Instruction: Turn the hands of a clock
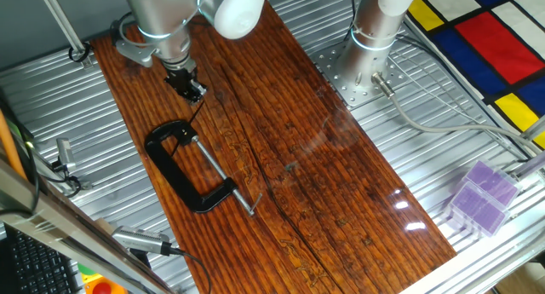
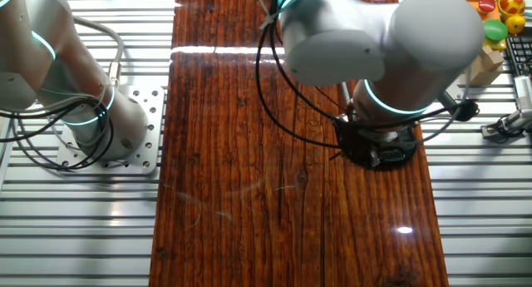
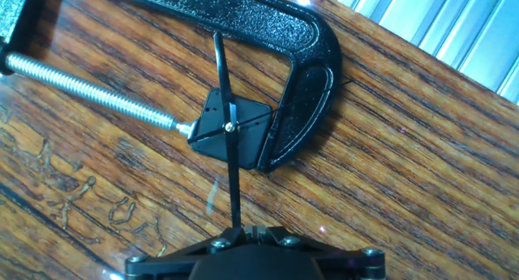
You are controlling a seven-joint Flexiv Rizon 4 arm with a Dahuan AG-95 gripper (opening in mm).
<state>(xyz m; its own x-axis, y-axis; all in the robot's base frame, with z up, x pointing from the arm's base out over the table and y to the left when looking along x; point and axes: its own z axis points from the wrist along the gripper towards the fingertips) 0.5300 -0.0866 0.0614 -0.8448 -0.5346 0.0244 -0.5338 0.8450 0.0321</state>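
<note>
The clock [image 3: 231, 130] is a small black square body held between the screw tip and the jaw of a black C-clamp [image 3: 302, 38]. Two thin black hands [image 3: 225, 77] run from its silver centre pin, one up and one down, nearly in line. My gripper [image 3: 258, 230] is at the bottom of the hand view with its fingers together; the lower hand's tip ends right beside the left finger. In one fixed view the gripper [image 1: 192, 88] hangs just above the far end of the clamp [image 1: 183, 170]. In the other fixed view my arm hides the clock.
The clamp lies on a wooden board [image 1: 341, 183] on a ribbed metal table. A second arm's base [image 1: 366, 64] stands at the far side. A purple box [image 1: 481, 196] sits to the right, and a tool [image 1: 140, 239] lies off the board's left edge.
</note>
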